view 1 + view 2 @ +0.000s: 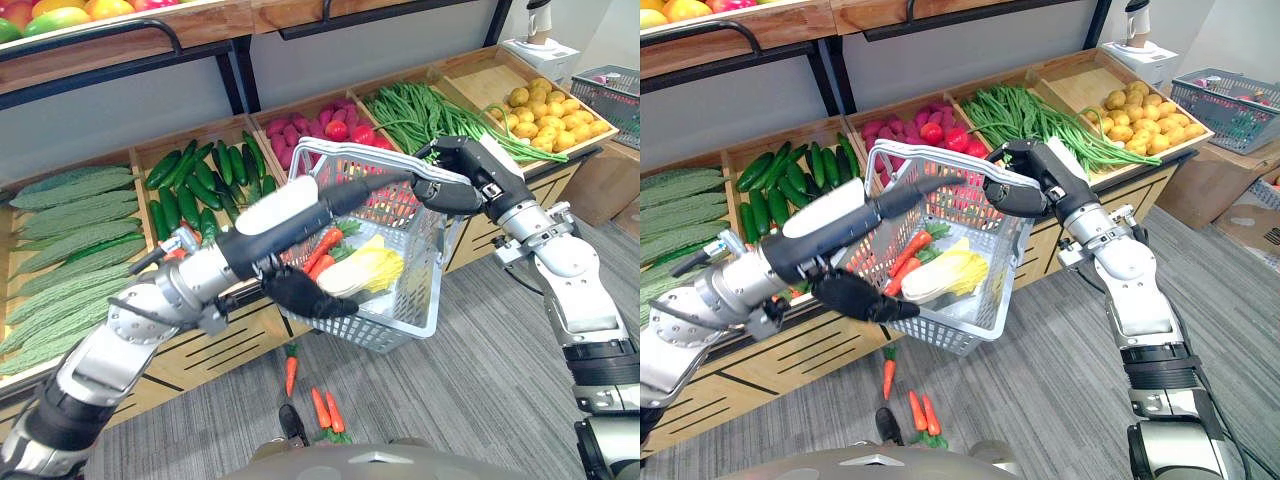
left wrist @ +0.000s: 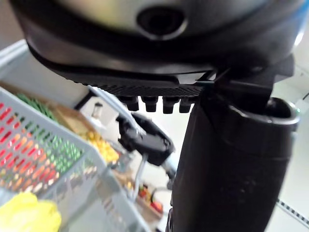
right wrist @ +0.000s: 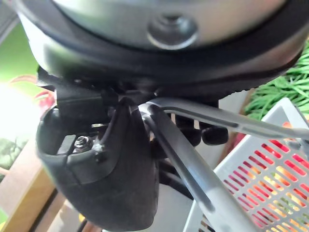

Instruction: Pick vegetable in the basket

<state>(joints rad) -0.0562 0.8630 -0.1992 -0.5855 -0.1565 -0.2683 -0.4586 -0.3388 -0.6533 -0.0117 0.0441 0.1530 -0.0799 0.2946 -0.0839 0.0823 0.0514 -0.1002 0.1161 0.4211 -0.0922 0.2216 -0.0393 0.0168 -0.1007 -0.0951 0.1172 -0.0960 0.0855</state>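
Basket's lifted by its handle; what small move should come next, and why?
Probably reach the left hand from the basket toward the cucumbers: it holds nothing, the right hand already grips the handle, and the basket has carrots and cabbage inside.

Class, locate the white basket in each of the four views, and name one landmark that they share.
Left eye view: basket at centre.
Right eye view: basket, centre again.
Left wrist view: basket wall beside the left hand.
Right wrist view: basket wall beside the handle.
Shared landmark: right hand curled round that handle.
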